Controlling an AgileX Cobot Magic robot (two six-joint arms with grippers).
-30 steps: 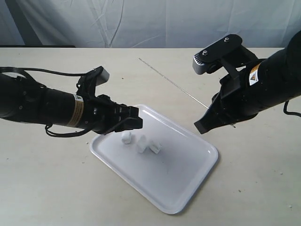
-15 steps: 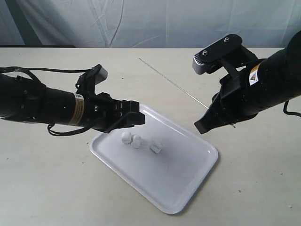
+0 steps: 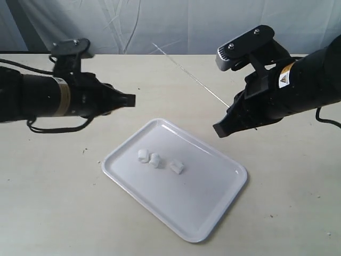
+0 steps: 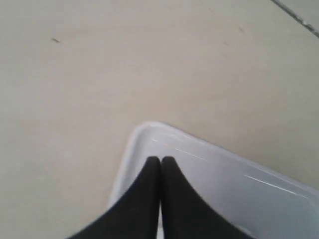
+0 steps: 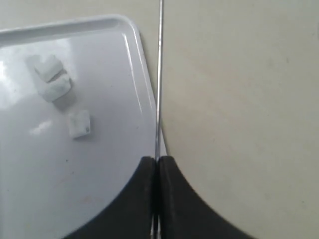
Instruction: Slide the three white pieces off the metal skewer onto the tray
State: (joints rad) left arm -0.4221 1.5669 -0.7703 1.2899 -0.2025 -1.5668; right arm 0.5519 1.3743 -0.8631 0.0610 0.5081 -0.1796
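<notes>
The three white pieces [image 3: 155,160] lie loose on the white tray [image 3: 192,202], near its left end; none is on the skewer. In the right wrist view the pieces [image 5: 59,87] sit on the tray [image 5: 99,174], beside the rod. My right gripper [image 3: 219,129] is shut on the metal skewer [image 3: 192,79], which slants up and back to the left above the table. The skewer [image 5: 160,74] comes out bare from the shut right gripper [image 5: 158,159]. My left gripper [image 3: 130,99] is shut and empty, hanging left of the tray's far corner. The left gripper [image 4: 160,160] points at the tray's corner [image 4: 224,169].
The tray rests on a pale beige table [image 3: 64,202]. A grey cloth backdrop [image 3: 160,21] hangs behind the table's far edge. The skewer's free end [image 4: 294,15] crosses a corner of the left wrist view.
My left gripper has shut and drawn back left, away from the tray and the pieces. The pieces have settled on the tray. My right gripper has lifted the skewer a little.
</notes>
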